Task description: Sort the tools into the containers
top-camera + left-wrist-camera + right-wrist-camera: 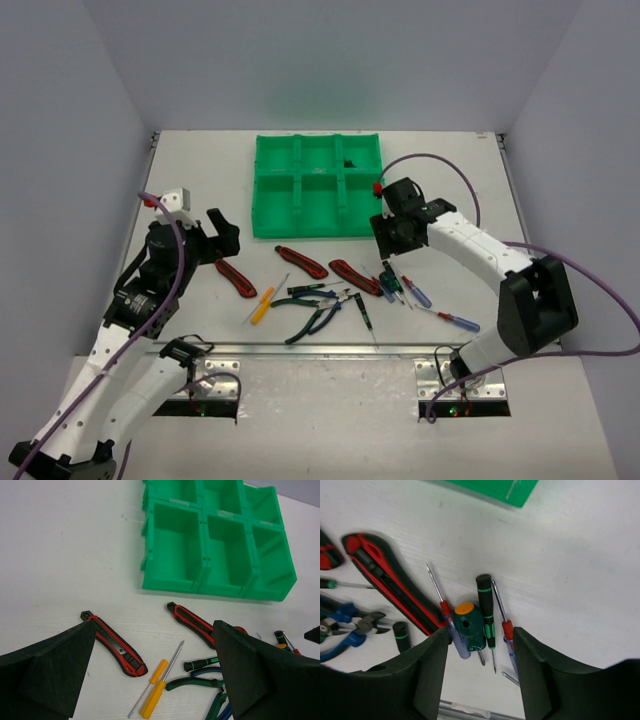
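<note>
White table (pixel 200 165), grey walls. The left gripper (pixel 155 630) gapes wide and empty. A red-and-black utility knife (pixel 115 645) lies just below it, slanting across its gap. The right gripper (pixel 480 635), half-spread and holding nothing, is the arm nearer the precision screwdrivers (pixel 486 611). They lie directly beneath it, their shafts running lengthwise between its fingers. The green tray (pixel 300 226) lies beyond. No legible writing.

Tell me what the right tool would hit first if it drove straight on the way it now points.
Most likely the stubby green driver with the orange cap, which lies straight ahead of the right tool, between its fingers; depth is unclear.
</note>
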Motion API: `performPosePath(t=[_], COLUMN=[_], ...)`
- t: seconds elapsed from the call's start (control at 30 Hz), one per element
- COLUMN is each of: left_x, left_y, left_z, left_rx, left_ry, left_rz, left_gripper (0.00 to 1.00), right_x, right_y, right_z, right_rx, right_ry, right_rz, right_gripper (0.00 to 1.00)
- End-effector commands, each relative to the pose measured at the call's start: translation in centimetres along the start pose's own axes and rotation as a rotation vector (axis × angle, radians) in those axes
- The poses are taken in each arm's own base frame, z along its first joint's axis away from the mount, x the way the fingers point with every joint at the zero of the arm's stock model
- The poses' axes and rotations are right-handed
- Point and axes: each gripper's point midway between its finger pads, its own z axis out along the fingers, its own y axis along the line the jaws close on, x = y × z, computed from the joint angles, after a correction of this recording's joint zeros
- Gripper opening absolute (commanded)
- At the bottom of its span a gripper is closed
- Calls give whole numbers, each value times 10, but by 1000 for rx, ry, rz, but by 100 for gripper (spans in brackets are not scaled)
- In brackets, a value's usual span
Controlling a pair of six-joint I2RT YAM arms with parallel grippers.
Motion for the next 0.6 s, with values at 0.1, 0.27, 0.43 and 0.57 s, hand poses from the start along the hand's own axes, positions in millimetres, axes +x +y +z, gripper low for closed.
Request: performPosePath(t=[0.1, 0.27, 0.43, 0.57], left_x=[-7, -6, -6, -7], left_y=[-9, -9, -9, -9], left_z=[2, 5, 3, 3], left_rx=[38, 35, 35, 35], left_ry=[-25, -16, -20, -24], left_rz=[6, 8, 9, 7], left_gripper=[100, 100, 100, 100], right_x=[38, 53, 57, 67], right_y=[0, 13, 20, 16], right_z=[24, 39, 46, 55], right_rx=[13, -26, -41, -14], right_ry=[104, 144, 165, 199], right_rz=[8, -1, -13, -15], right_gripper=[48, 40, 39, 36])
